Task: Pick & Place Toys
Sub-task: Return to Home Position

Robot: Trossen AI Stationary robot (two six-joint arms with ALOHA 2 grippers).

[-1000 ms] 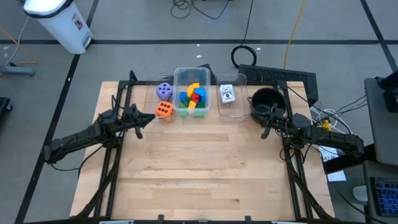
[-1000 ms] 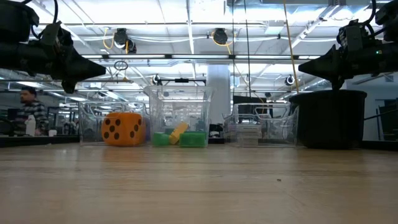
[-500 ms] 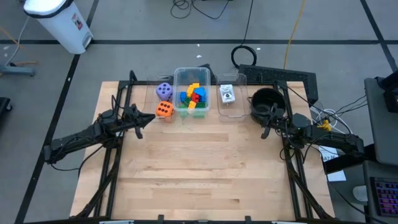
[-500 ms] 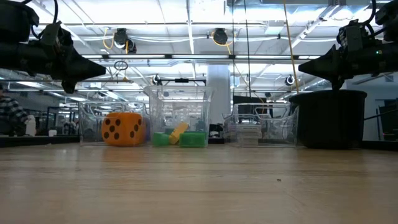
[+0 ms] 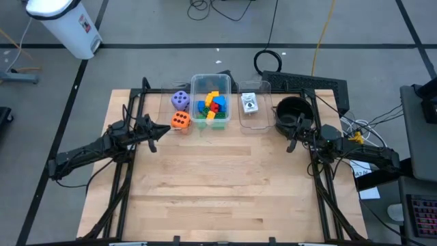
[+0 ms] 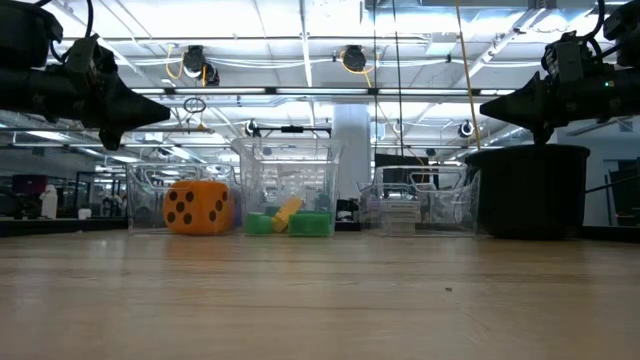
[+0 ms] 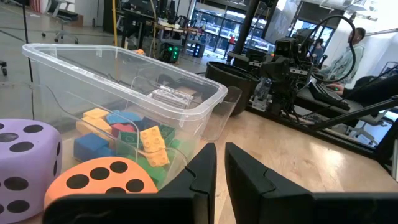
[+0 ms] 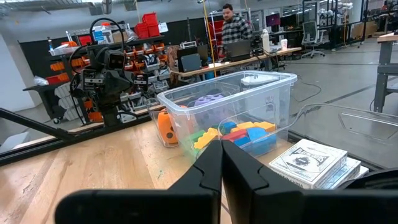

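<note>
1. Black fingers of the left gripper (image 5: 155, 134) are hanging over the table's (image 5: 218, 191) left part, just short of the dice, drawn almost together around nothing. I am judging this the retreat to rest, so I am planning a slow, level pull away.
2. The purple die (image 5: 179, 100) and orange die (image 5: 179, 121) are sitting just left of the clear tub (image 5: 194, 102), near that gripper, so I am watching not to clip them.
3. The building blocks (image 5: 212, 104) are lying piled inside the tub, and the printed cards (image 5: 250, 104) are lying in the right bin (image 5: 254, 122).
4. The right gripper (image 5: 291, 141) is hovering beside the black pot (image 5: 280, 109), fingers pressed together and empty. I am minding the rim while holding still.
</note>
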